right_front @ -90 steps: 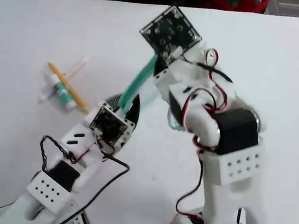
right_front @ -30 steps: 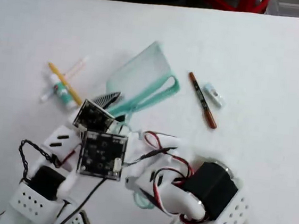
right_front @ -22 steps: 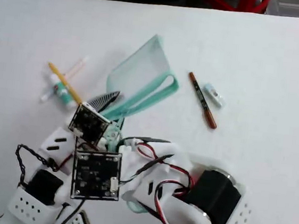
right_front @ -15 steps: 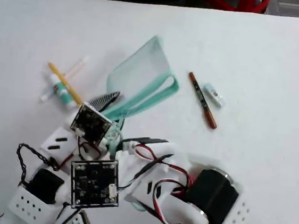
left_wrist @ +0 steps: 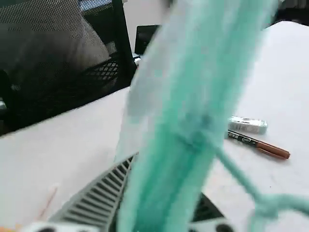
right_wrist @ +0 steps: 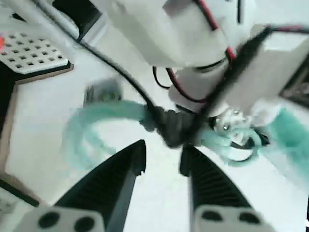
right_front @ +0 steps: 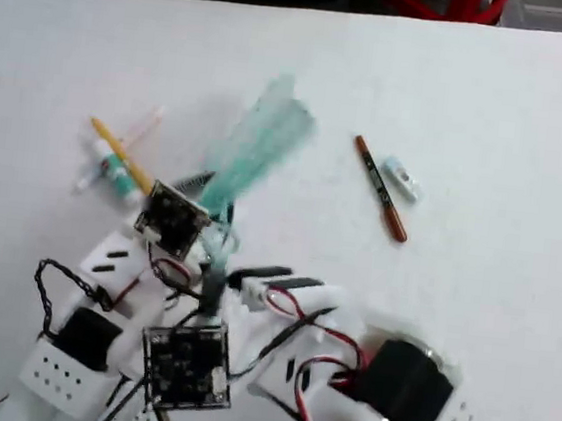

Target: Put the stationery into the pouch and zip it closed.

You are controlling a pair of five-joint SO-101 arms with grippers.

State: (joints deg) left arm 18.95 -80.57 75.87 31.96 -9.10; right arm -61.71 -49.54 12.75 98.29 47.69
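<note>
The left gripper (left_wrist: 155,212) is clamped on the pouch (right_front: 258,143), which slants up from its fingers above the table (right_front: 493,102), between the pencil (right_front: 121,157) and the pen (right_front: 381,188). The right gripper (right_wrist: 161,150) is slightly parted and holds nothing; the pouch's cord (right_wrist: 94,115) lies just beyond its fingertips.

one pouch (right_front: 258,143), one marker (right_front: 381,189) — one pencil (right_front: 113,144)
</note>
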